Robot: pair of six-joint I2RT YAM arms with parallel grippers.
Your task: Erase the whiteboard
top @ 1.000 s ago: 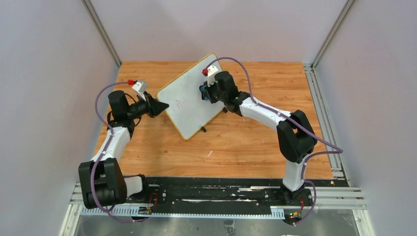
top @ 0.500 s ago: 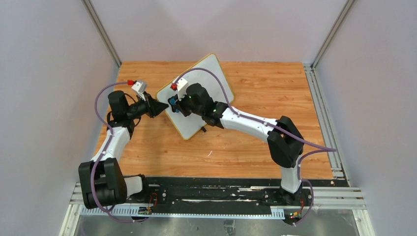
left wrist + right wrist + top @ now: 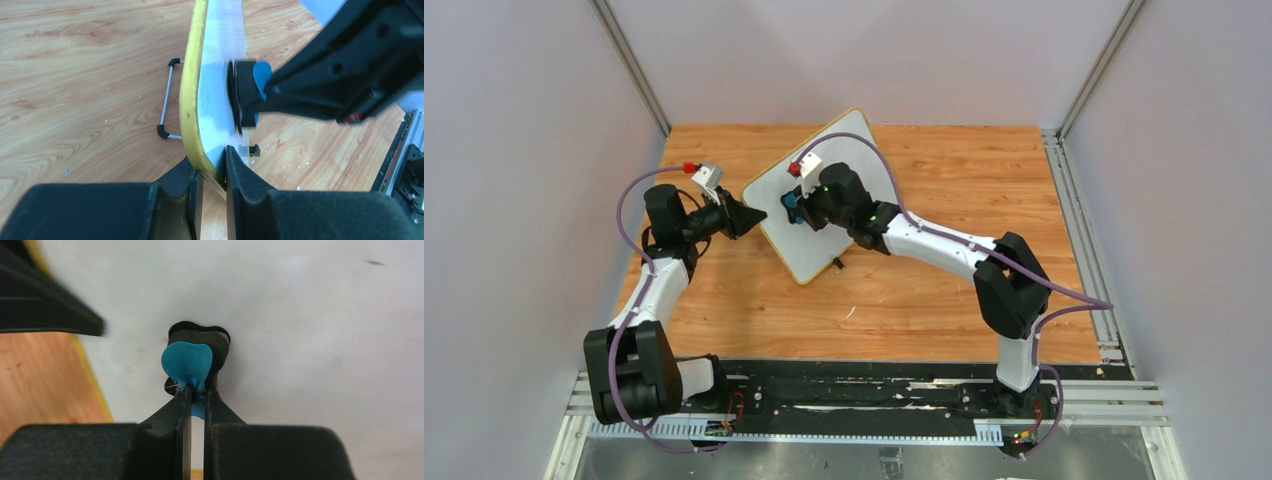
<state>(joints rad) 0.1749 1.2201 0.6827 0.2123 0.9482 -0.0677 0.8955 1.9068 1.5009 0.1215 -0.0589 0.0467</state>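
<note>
One whiteboard [image 3: 796,250] sits left of centre on the table [image 3: 944,290], long axis diagonal, near-left to far-right. Left gripper [image 3: 212,170] is clamped on its yellow rim at the left corner. Right gripper [image 3: 197,390] pinches one blue eraser [image 3: 186,362], pressed to the white face near that edge. Bare wood lies right and near.

We see the left arm [image 3: 652,290] and right arm [image 3: 944,248]: white links, black joints, purple cables [image 3: 1074,291], and perhaps red plugs [image 3: 690,167] at the wrists.
</note>
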